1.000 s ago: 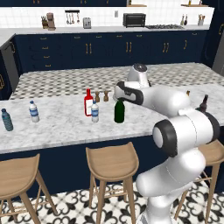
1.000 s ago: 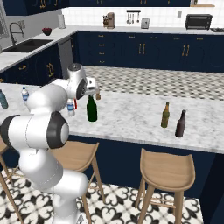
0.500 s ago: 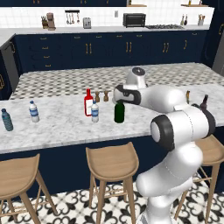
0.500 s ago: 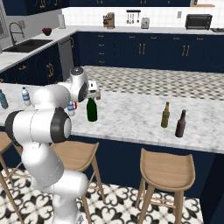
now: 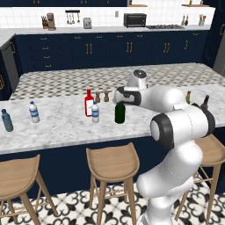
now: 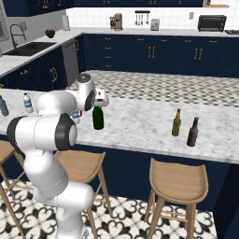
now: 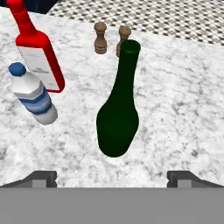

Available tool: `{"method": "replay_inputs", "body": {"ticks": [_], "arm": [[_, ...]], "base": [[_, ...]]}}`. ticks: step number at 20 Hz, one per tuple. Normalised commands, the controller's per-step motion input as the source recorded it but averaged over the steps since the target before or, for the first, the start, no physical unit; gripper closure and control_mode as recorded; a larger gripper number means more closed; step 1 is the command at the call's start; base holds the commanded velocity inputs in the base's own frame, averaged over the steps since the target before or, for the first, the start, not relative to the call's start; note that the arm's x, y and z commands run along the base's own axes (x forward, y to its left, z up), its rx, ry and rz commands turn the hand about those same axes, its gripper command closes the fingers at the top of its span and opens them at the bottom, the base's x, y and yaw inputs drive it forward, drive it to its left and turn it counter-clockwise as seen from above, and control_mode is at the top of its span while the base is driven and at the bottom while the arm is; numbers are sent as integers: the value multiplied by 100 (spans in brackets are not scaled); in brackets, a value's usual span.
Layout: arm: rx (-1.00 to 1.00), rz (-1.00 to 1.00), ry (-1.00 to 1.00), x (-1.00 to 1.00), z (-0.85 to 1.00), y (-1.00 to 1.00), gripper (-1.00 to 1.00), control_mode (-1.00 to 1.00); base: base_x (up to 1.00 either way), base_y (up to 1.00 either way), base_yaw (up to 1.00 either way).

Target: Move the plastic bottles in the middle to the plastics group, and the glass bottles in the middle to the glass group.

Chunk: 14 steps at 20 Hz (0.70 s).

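Observation:
The tall dark green wine bottle (image 5: 119,113) (image 6: 97,117) (image 7: 118,122) stands mid-counter. My gripper (image 5: 119,101) (image 6: 99,104) (image 7: 113,178) hovers in front of its neck, open, fingers wide apart with nothing between them. Left of it stand the red bottle (image 5: 89,104) (image 7: 39,52) and the small clear water bottle (image 5: 95,112) (image 7: 33,94). The plastics group, a clear bottle (image 5: 34,112) (image 6: 28,102) and a teal-blue bottle (image 5: 6,120) (image 6: 3,105), is at the counter's left end. The glass group, an olive-amber bottle (image 6: 176,123) and a dark brown bottle (image 6: 192,132), is at the right.
Two brown shakers (image 5: 102,96) (image 7: 100,38) stand close behind the wine bottle. Wooden stools (image 5: 113,162) (image 6: 178,179) line the counter's (image 6: 140,126) near edge. Bare marble lies between the wine bottle and the glass group.
The hand has come down and slightly right, in front of the green bottle's neck. The bottles have not moved.

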Motion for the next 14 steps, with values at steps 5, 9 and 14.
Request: {"method": "replay_inputs", "body": {"ticks": [5,9,14], "arm": [[0,-17,5,8,0,0,-100,-100],[0,-7,0,19,-17,2,-100,-100],[0,0,0,26,-13,0,-100,-100]], "base": [[0,0,0],[0,0,0],[0,0,0]]}}
